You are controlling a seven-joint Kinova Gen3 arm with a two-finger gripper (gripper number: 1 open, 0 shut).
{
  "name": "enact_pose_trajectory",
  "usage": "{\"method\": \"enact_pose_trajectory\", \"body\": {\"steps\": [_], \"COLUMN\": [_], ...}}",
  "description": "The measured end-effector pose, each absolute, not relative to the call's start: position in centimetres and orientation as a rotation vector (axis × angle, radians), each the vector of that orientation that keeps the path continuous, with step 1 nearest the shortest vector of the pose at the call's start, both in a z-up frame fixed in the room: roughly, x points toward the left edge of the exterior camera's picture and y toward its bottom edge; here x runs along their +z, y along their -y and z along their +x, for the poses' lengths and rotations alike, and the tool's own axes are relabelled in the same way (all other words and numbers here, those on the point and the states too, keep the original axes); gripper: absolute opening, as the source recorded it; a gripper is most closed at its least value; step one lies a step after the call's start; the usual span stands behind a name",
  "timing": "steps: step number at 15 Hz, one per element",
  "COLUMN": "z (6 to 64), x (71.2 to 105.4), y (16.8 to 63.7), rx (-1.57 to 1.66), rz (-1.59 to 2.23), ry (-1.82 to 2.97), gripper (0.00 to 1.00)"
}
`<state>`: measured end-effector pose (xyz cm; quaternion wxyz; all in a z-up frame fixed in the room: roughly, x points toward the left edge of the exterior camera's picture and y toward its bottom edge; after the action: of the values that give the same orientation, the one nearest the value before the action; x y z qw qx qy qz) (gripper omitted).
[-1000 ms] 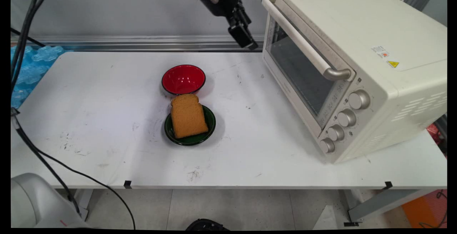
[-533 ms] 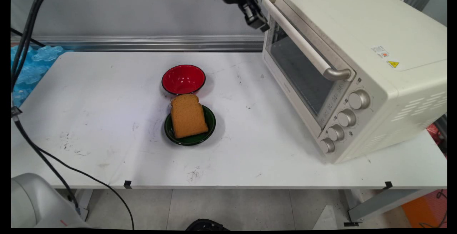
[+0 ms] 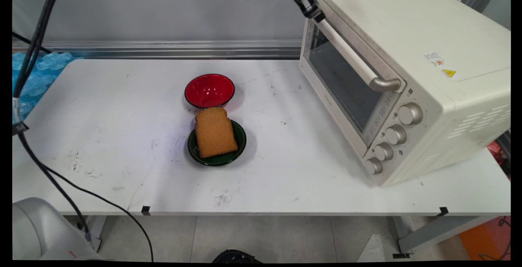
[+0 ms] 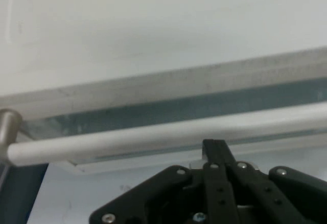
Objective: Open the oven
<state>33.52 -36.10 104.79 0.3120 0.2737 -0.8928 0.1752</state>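
Note:
My black gripper (image 3: 313,13) hangs at the top of the main view, its fingers shut together, right at the far end of the handle (image 3: 351,58) of the cream toaster oven (image 3: 412,43). In the hand view the gripper (image 4: 216,147) has its tip at the lower edge of the pale handle bar (image 4: 143,138), which runs across the picture with a metal end cap at the left. Nothing is held. The oven door (image 3: 344,83) is closed. A slice of brown bread (image 3: 215,132) lies on a dark green plate (image 3: 241,137) mid-table, with a red bowl (image 3: 209,91) just behind it.
The oven stands at the table's right, angled, with several knobs (image 3: 394,134) at its front corner. Black cables (image 3: 28,55) hang at the left. Blue wrap (image 3: 36,75) lies past the table's left end. A metal rail (image 3: 163,49) runs along the wall.
The gripper has moved up and to the right, from above the table's back edge to the far end of the oven's handle. Bread, plate and bowl have not moved.

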Motion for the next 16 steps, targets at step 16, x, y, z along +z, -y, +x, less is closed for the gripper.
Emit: {"method": "enact_pose_trajectory", "body": {"steps": [16], "z": [30.7], "x": [101.8], "y": [39.0], "rx": [0.436], "rz": [0.825], "ry": [2.221], "gripper": [0.00]}}
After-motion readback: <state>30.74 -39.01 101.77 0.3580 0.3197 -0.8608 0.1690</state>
